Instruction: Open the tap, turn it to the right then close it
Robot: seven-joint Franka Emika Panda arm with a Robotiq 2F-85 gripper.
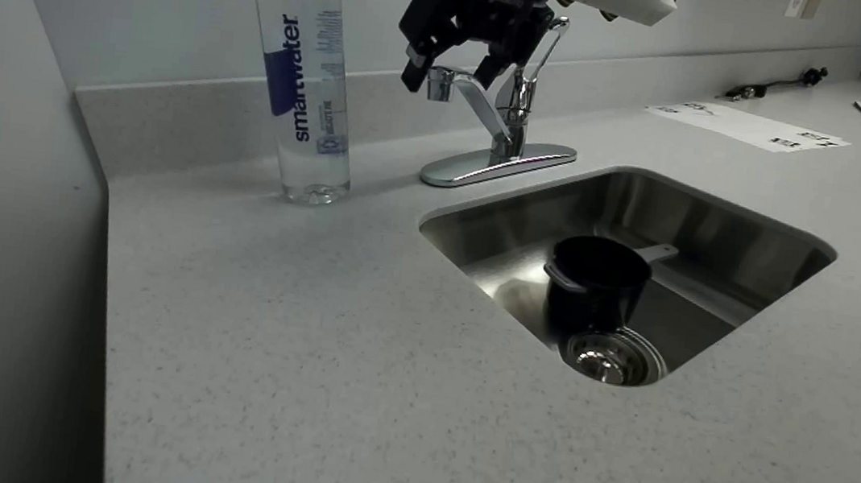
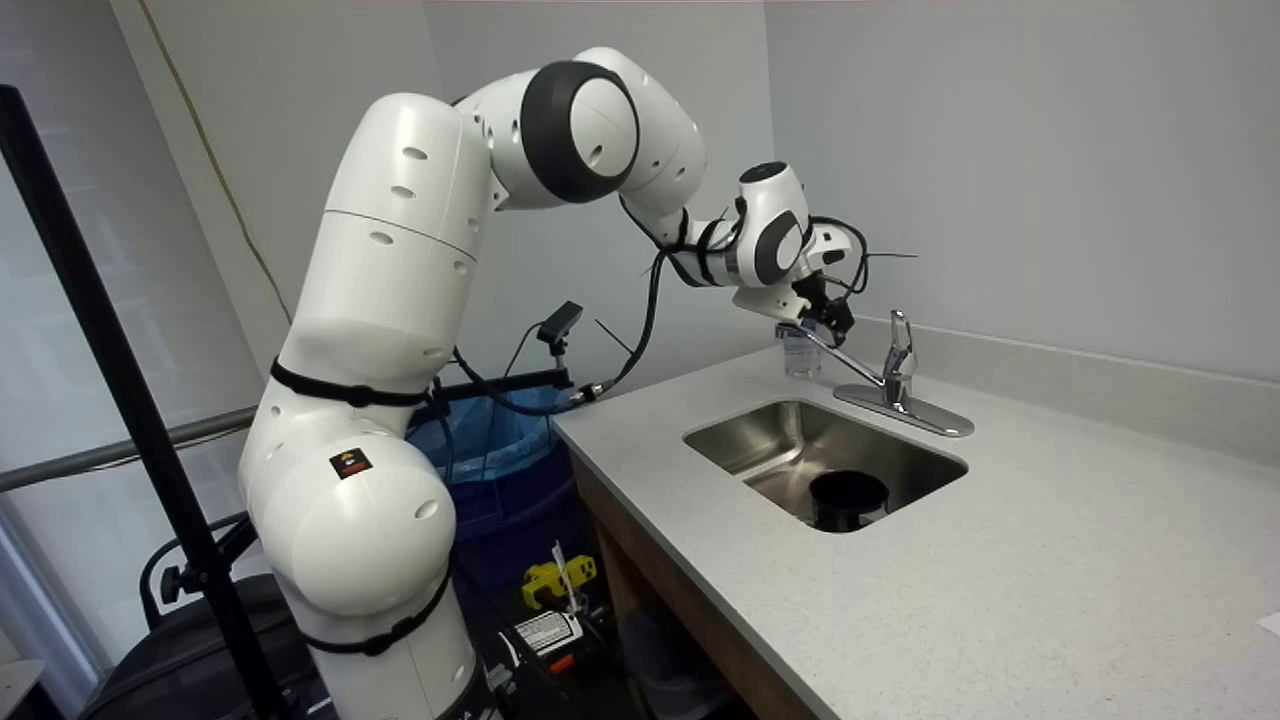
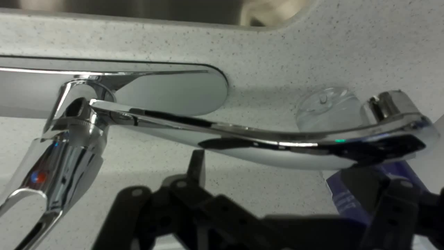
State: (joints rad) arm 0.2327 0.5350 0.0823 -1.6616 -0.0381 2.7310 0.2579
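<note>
The tap is shiny silver and stands behind the sink in both exterior views (image 1: 497,166) (image 2: 900,378). Its spout points along the back wall toward a water bottle, and its lever handle (image 1: 548,48) stands up. No water shows below the nozzle. My gripper (image 1: 450,73) is open, on the wall side of the spout near its outer part. In the wrist view the fingers (image 3: 277,175) are spread wide and empty below the spout (image 3: 242,139). The left fingertip is close to the spout's edge; I cannot tell whether it touches. In an exterior view the gripper (image 2: 836,325) is partly hidden by the wrist.
A tall clear water bottle (image 1: 306,90) stands left of the tap, close to the gripper; its purple label shows in the wrist view (image 3: 341,194). The steel sink (image 1: 724,226) holds a black pot (image 1: 595,293). Paper sheets (image 1: 743,127) lie farther along the counter.
</note>
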